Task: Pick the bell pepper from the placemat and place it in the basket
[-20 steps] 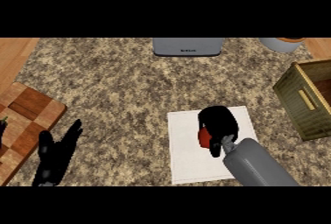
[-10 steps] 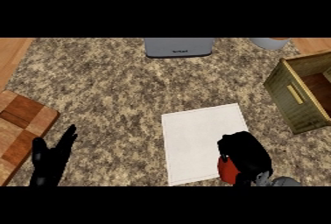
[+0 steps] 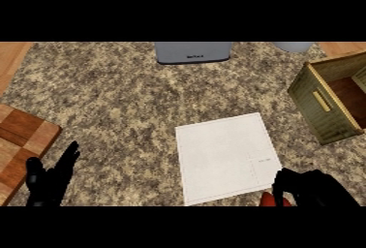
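Right hand curled round red bell pepper at view's lower right, just off placemat; basket farther up on same side. Left hand resting open, lower left.

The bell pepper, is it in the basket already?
No, the bell pepper is in the right hand by the placemat's corner, away from the basket.

Left hand matte black, slim fingers (thumb too); right hand same black, bulkier outline.
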